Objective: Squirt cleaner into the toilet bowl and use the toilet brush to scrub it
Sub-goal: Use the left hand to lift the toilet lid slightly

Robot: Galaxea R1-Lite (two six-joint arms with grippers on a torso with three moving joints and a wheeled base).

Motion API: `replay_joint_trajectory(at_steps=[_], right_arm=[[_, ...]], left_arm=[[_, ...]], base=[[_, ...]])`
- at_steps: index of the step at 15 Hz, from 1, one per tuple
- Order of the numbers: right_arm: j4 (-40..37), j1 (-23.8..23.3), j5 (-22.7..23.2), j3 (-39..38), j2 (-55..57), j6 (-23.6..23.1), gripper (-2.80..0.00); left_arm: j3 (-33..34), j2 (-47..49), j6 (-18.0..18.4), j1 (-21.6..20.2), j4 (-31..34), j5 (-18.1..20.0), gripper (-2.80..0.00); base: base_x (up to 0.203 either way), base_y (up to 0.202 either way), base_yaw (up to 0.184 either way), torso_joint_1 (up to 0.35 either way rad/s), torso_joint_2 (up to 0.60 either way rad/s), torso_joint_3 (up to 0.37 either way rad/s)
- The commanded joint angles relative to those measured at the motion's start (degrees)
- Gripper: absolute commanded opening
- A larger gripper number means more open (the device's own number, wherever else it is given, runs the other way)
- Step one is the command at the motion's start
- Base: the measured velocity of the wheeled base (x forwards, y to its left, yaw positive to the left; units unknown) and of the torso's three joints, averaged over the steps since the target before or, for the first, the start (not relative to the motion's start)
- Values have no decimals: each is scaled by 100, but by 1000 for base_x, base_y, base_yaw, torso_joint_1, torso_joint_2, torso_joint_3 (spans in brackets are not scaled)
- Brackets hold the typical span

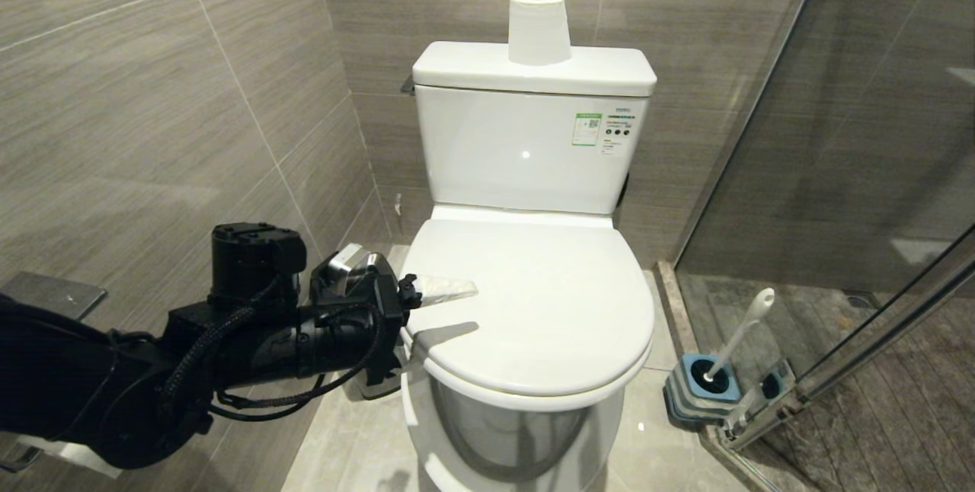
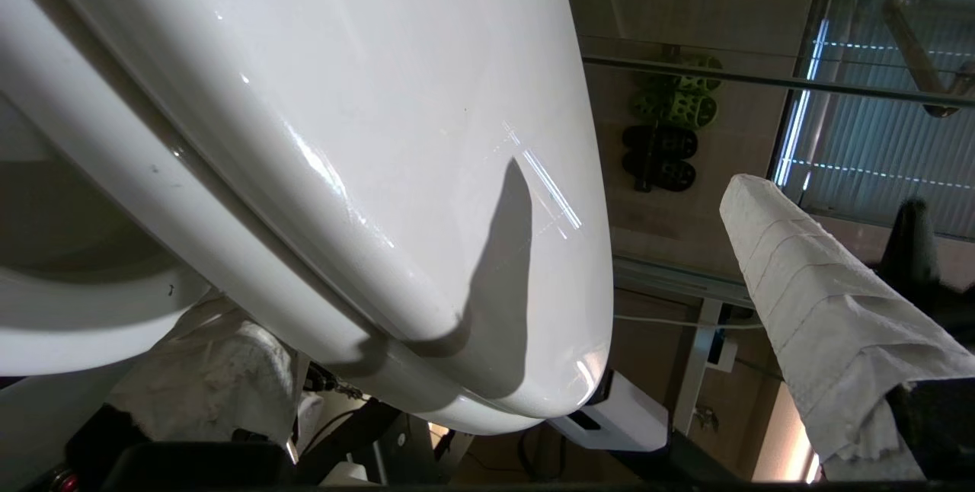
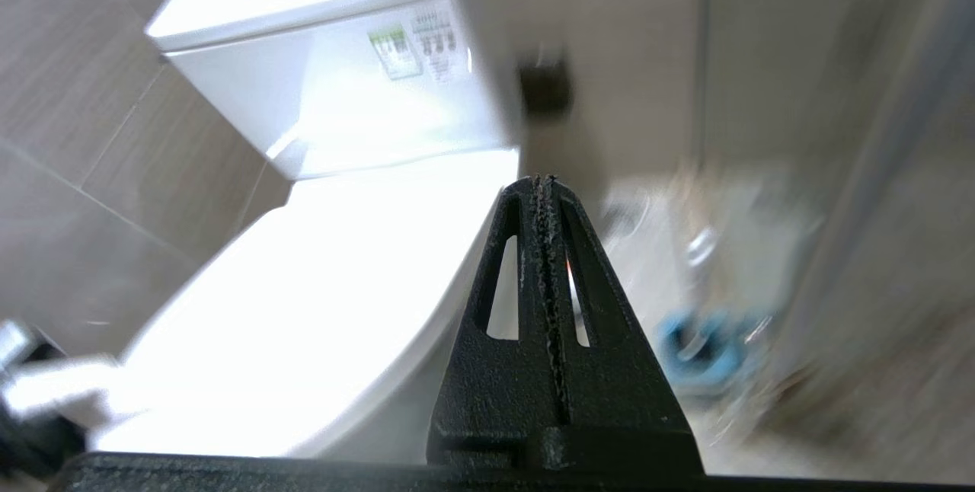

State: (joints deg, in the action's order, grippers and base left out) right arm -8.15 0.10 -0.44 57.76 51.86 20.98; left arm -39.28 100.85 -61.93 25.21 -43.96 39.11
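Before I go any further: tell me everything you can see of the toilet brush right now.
The toilet brush stands in its squat blue-and-grey holder on the floor, right of the toilet, at the foot of the glass shower partition. Its slim white plastic handle leans up and to the right, ending in a rounded tip. The bristle head is sunk in the holder and hidden. Neither gripper touches it; only the holder does.
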Motion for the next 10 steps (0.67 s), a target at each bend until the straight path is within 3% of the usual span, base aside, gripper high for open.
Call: replay_joint_trajectory(at_steps=[1,2,4,5,8,10], right_arm=[[-1211,4,108,1160,1945,705,-280],[-1827,2,356,1362,2259,953,-280],[-2480,-1,1516,1272,2450,1433,-280],[-2589,-20,1979,1017,2456,1524,-280],[-2665,-67,2704,243,2386,1576,-280],[-2655,-67,3748,-91,2322,1554,-280]], left_arm=[[-1,-4,-30,-31,-25,9,0],[-1,5,-30,-54,-25,9,0],[-1,22,-25,-104,-25,18,0],[-10,41,-21,-113,-25,18,0],[-10,66,-30,-113,-25,9,0],[-10,84,-39,-113,-25,9,0]], base=[[0,0,0,0,0,0],[0,0,0,0,0,0],[0,0,0,0,0,0],[0,0,0,0,0,0],[0,0,0,0,0,0],[0,0,0,0,0,0]])
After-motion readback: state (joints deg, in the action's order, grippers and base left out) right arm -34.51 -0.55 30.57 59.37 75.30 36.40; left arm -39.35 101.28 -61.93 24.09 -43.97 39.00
